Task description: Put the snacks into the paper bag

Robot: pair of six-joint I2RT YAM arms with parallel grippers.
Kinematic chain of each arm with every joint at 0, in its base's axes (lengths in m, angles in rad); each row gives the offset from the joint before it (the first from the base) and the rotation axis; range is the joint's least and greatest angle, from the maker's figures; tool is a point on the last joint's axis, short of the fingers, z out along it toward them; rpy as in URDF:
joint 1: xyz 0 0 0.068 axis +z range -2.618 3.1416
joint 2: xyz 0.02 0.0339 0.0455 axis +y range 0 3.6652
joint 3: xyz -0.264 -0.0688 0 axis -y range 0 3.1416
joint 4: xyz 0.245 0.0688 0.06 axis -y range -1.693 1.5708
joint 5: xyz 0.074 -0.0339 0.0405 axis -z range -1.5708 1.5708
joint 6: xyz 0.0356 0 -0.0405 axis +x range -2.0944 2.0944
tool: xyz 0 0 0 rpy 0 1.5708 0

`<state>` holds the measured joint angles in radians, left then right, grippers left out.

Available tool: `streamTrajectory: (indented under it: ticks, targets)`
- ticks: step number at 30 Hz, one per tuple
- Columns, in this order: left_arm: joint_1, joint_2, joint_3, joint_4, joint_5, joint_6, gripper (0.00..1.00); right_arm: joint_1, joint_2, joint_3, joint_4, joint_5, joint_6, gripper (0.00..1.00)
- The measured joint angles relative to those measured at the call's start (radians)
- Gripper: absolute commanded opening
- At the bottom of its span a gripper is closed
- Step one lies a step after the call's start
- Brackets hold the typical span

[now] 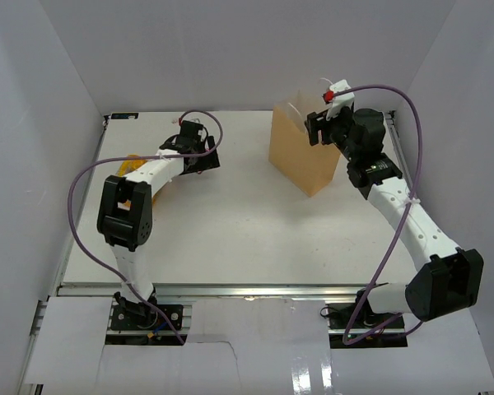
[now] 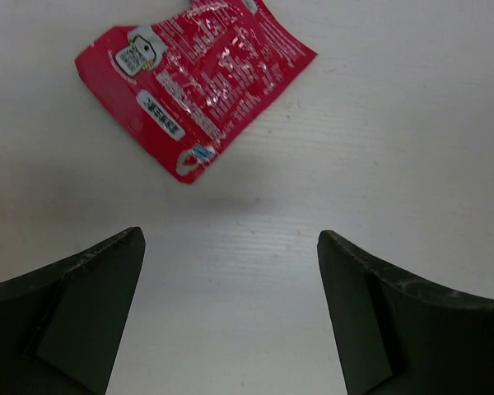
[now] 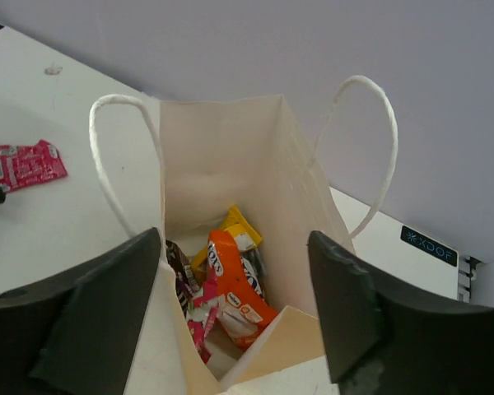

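The tan paper bag stands upright at the back right of the table. My right gripper hovers just above its open top, jaws open and empty. Inside the bag lie an orange bag, a yellow packet, a dark purple bar and a pink packet. My left gripper is open and empty, low over the table. A pink packet lies flat just beyond its fingertips, and also shows in the right wrist view. An orange-yellow packet peeks from under the left arm.
White walls enclose the table on three sides. The bag's white cord handles stand up on either side of its mouth. A metal rail runs along the table's near edge. A black label sits near the back right edge.
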<state>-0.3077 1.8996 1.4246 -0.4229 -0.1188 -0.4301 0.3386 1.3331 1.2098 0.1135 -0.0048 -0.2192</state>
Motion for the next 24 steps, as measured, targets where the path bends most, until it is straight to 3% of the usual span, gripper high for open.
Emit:
streamTrajectory:
  ticks: [1, 4, 9, 15, 22, 24]
  targets:
    - [0.004, 0.051, 0.041, -0.005, -0.011, 0.030, 0.95, -0.010, -0.008, 0.003, -0.016, -0.027, -0.005, 0.88]
    - [0.010, 0.141, 0.107, -0.011, -0.055, 0.146, 0.93, -0.043, -0.049, 0.011, -0.092, -0.150, -0.060, 0.92]
    - [0.011, 0.238, 0.160, 0.017, -0.117, 0.304, 0.91, -0.076, -0.176, -0.006, -0.206, -0.340, -0.154, 0.92]
    - [0.015, 0.314, 0.236, 0.081, -0.154, 0.436, 0.87, -0.089, -0.348, -0.128, -0.253, -0.446, -0.196, 0.93]
    - [0.033, 0.371, 0.311, 0.109, -0.099, 0.516, 0.70, -0.117, -0.378, -0.200, -0.299, -0.483, -0.192, 0.93]
    - [0.042, 0.371, 0.311, 0.106, -0.065, 0.520, 0.58, -0.123, -0.380, -0.200, -0.299, -0.494, -0.186, 0.92]
